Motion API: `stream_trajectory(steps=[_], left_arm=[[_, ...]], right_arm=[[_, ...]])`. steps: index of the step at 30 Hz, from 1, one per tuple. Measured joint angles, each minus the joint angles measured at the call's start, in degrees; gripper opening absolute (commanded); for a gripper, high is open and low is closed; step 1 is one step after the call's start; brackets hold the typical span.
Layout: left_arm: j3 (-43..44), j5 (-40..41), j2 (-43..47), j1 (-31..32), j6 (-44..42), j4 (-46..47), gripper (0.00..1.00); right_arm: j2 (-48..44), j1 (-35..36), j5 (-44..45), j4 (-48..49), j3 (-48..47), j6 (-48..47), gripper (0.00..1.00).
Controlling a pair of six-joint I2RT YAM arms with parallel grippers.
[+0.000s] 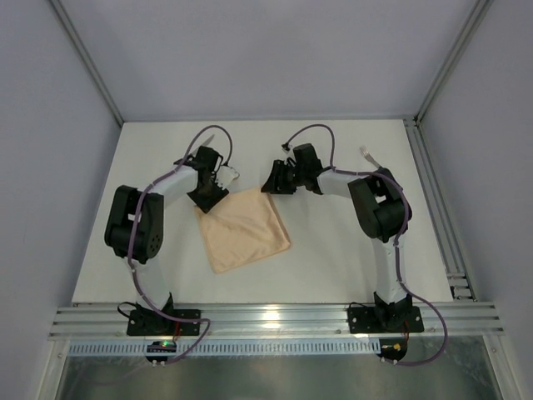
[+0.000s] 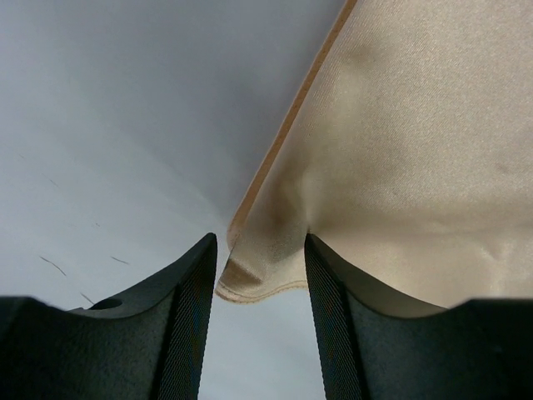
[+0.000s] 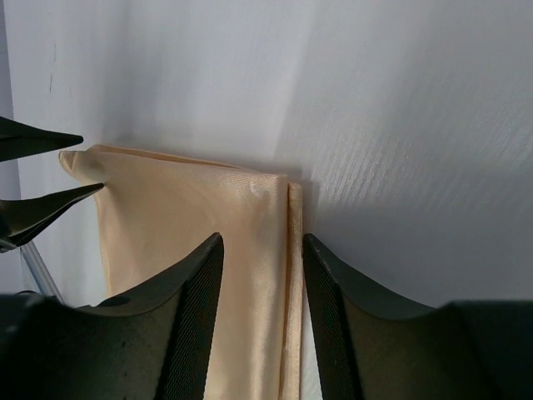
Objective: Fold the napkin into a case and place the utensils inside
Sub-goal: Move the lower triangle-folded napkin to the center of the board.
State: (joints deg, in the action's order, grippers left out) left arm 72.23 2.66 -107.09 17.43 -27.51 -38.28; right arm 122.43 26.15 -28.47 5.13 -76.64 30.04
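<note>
Since my left pincer (image 2: 260, 250) and right pincer (image 3: 262, 243) both sit half open astride far corners of the napkin (image 1: 246, 229), gripping nothing, I'm mid-fold, so pinching comes next.

We see the napkin (image 1: 243, 232) as thin peach-orange cloth with a soft satin sheen, a fine weave and a stitched hem (image 2: 287, 133). The white table (image 1: 333, 250) looks matt and faintly scratched. On the left gripper (image 2: 260, 242) and right gripper (image 3: 263, 242), we find matt black fingers (image 2: 391, 358) with finely ribbed pads (image 3: 196, 317). The brushed metal rails (image 1: 275, 318) gleam.
</note>
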Motion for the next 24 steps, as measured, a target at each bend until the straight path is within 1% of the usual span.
stream_trajectory(steps=[2,3,5,6,7,10,12,13,15,19,24], left_arm=[[0.2,-0.6,0.4,-0.3,0.0,-0.4,0.51],[0.3,-1.2,0.7,-0.5,0.1,-0.8,0.51],[0.8,-2.2,1.1,-0.7,0.1,-1.7,0.52],[1.1,-2.6,1.3,-0.7,0.2,-2.2,0.52],[1.3,-3.0,1.6,-0.9,0.3,-2.6,0.52],[1.8,-3.7,2.7,-1.6,0.5,-3.6,0.52],[1.8,-3.9,3.7,-2.6,0.5,-4.3,0.52],[1.8,-4.0,4.2,-3.1,0.6,-4.7,0.52],[1.8,-4.1,5.0,-4.2,0.6,-5.3,0.51],[0.5,-4.8,6.4,-5.3,1.0,-5.2,0.51],[-2.4,-8.5,9.7,-5.0,1.6,-6.5,0.51]], right_arm=[[0.1,0.0,-0.3,0.0,0.0,0.8,0.44],[0.2,0.0,-0.2,-0.2,0.0,1.2,0.4],[0.3,0.0,-0.2,-0.7,0.0,1.9,0.35],[0.3,0.1,-0.2,-0.7,0.0,2.1,0.29],[0.4,0.1,-0.1,-1.0,0.0,2.2,0.26],[0.6,0.4,0.2,-1.6,0.0,2.8,0.17],[0.6,0.6,0.4,-2.2,0.0,3.2,0.13],[0.6,0.6,0.5,-2.3,0.0,3.4,0.08],[0.6,0.7,0.7,-2.2,0.1,4.0,0.04],[0.4,0.6,0.6,1.3,2.5,6.5,0.04],[-3.7,-0.3,1.5,6.1,10.2,9.4,0.04]])
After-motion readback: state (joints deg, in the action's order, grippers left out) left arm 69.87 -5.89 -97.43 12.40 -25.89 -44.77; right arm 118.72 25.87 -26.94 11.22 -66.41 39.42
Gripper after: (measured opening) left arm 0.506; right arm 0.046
